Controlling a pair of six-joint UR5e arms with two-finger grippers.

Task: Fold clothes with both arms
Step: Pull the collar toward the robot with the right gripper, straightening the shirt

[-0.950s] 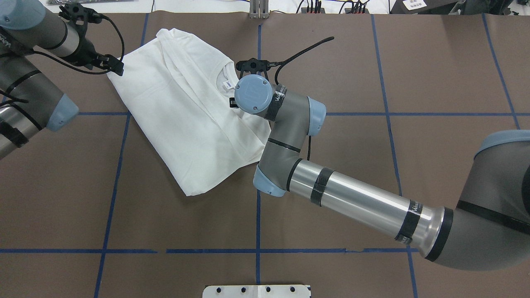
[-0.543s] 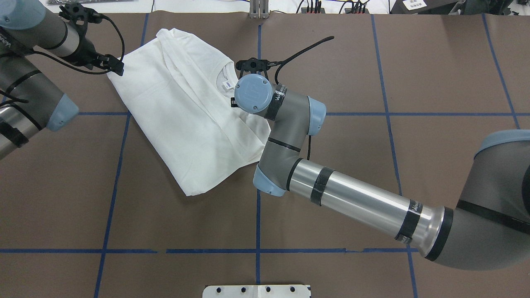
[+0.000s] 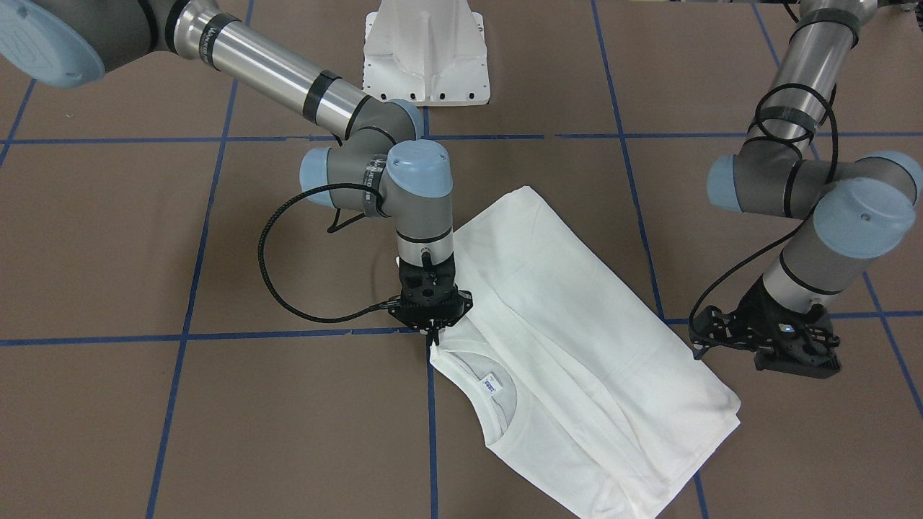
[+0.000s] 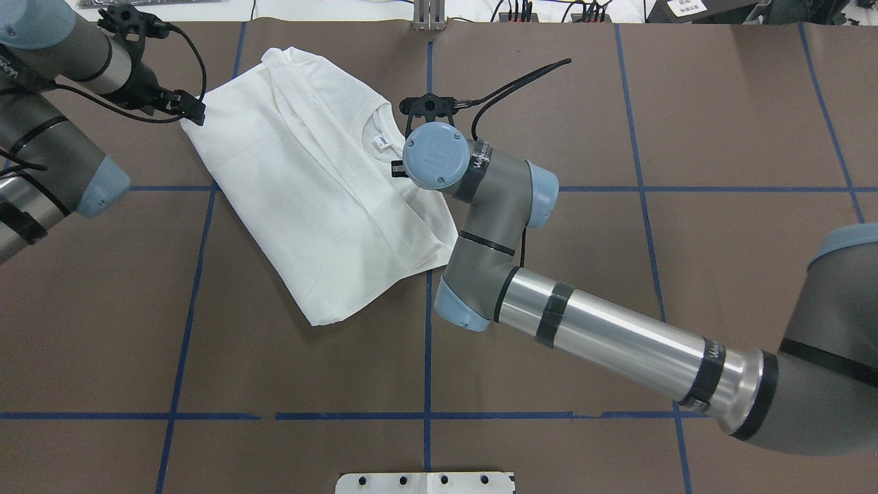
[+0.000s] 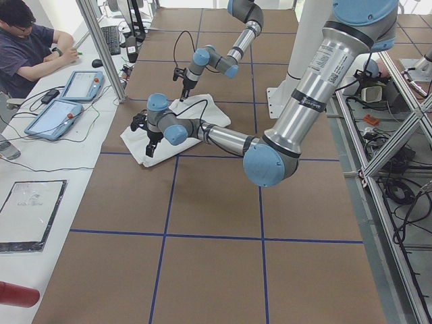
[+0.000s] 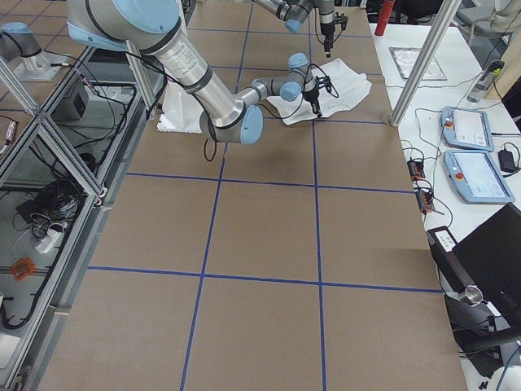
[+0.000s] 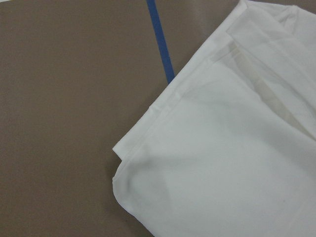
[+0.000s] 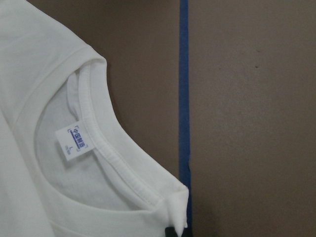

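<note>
The white shirt (image 4: 309, 206) lies folded into a slanted rectangle on the brown table, its collar and blue-white neck label (image 8: 75, 143) facing up. My right gripper (image 3: 433, 339) slants down at the shoulder beside the collar. It is shut on a small pucker of the fabric (image 8: 178, 207), and in the overhead view its own wrist hides it. My left gripper (image 3: 797, 367) hovers just off the shirt's far left corner (image 7: 121, 168), apart from the cloth. No fingertip shows in the left wrist view, so it looks open.
Blue tape lines (image 4: 426, 357) cross the brown table. The white pedestal (image 3: 425, 50) stands at the robot's side. In the exterior left view a person (image 5: 27, 40) sits at a side desk with tablets (image 5: 81, 84). Aluminium posts (image 6: 423, 57) line that edge.
My right arm has shifted a little to the right in the overhead view, drawing the shirt's collar side with it. The left arm has stayed put.
</note>
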